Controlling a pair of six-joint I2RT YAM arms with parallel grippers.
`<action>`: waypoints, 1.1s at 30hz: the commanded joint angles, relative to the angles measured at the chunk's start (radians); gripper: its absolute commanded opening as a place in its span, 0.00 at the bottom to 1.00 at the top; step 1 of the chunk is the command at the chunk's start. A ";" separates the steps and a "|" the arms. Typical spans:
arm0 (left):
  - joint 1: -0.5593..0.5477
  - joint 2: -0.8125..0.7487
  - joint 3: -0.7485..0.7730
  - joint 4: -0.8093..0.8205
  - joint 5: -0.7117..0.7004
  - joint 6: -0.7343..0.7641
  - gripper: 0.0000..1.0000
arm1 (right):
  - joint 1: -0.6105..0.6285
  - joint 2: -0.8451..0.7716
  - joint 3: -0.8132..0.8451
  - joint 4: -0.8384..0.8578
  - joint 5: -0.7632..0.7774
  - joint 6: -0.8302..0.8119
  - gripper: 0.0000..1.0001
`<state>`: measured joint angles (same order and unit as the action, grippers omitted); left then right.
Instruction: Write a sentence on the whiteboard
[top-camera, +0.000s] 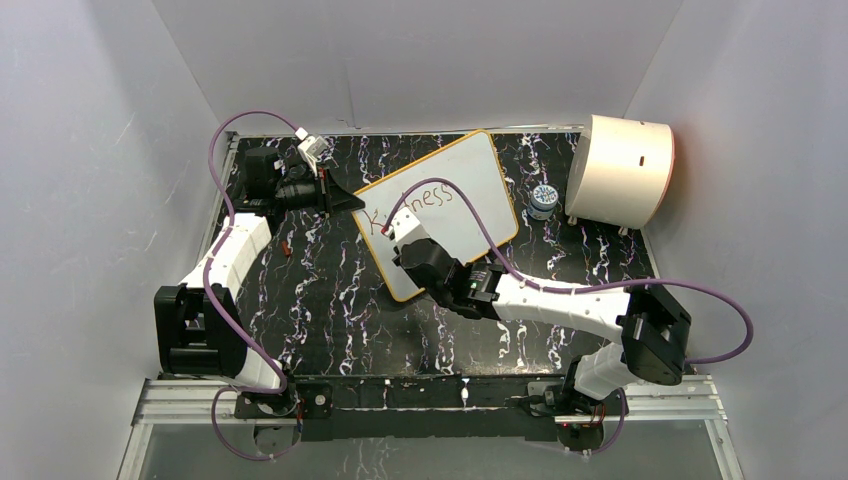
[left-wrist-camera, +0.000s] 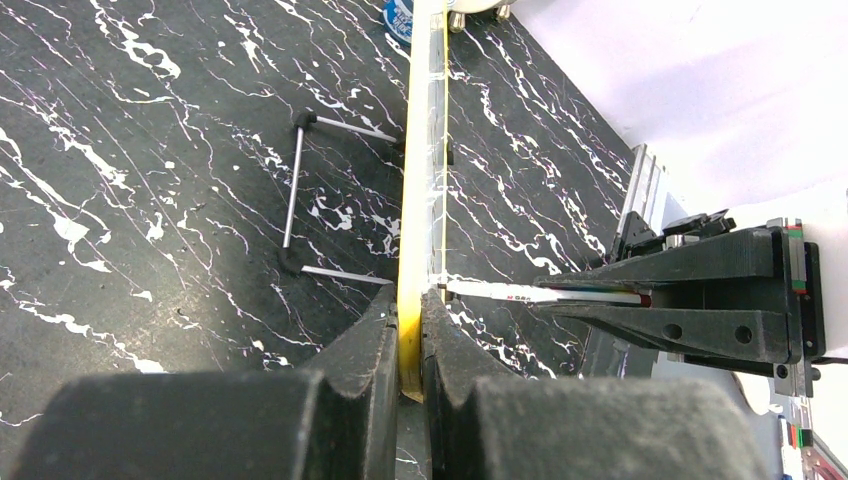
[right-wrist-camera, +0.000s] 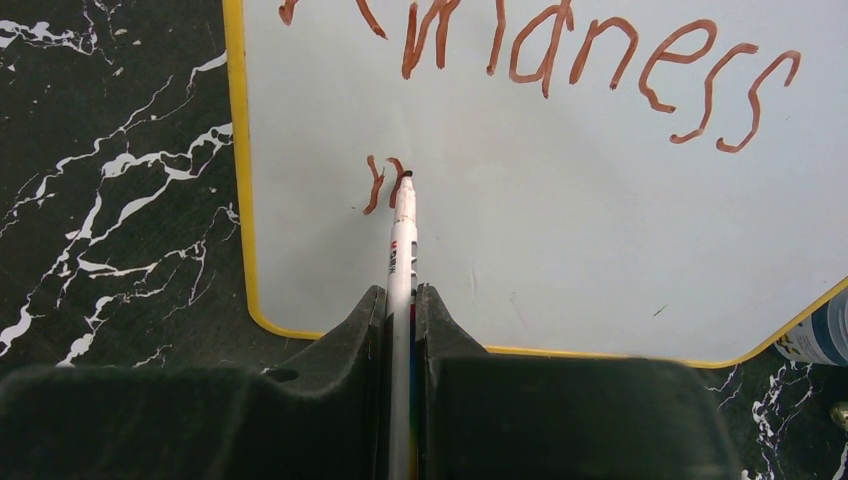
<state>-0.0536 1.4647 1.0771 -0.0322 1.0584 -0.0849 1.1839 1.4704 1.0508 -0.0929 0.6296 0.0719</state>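
Whiteboard (top-camera: 475, 175), yellow-rimmed, near mat's (top-camera: 330, 300) far edge. Sentence (right-wrist-camera: 545, 60) reads "Kindness" (line 2 barely begun). Left gripper (left-wrist-camera: 409, 320) pinches rim; right gripper (right-wrist-camera: 400, 295) pinches marker (right-wrist-camera: 402, 240), tip touching board.

Robotics laboratory cell: left arm (top-camera: 232, 255) and right arm (top-camera: 560, 298) bolted to an aluminium rail (top-camera: 680, 400), enclosed by white walls (top-camera: 420, 60).

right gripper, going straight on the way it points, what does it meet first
The whiteboard: the marker clamped in the right gripper seems to touch it tip-first, at the sentence's second line.
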 joint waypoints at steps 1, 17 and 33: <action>-0.040 0.036 -0.034 -0.125 -0.027 0.079 0.00 | -0.023 -0.027 0.020 0.085 0.041 -0.009 0.00; -0.040 0.032 -0.035 -0.125 -0.033 0.079 0.00 | -0.035 -0.038 0.003 0.031 0.044 0.030 0.00; -0.040 0.036 -0.035 -0.125 -0.043 0.080 0.00 | -0.042 -0.036 -0.016 -0.026 -0.012 0.056 0.00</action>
<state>-0.0536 1.4647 1.0771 -0.0322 1.0569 -0.0849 1.1522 1.4548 1.0489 -0.0975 0.6250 0.1062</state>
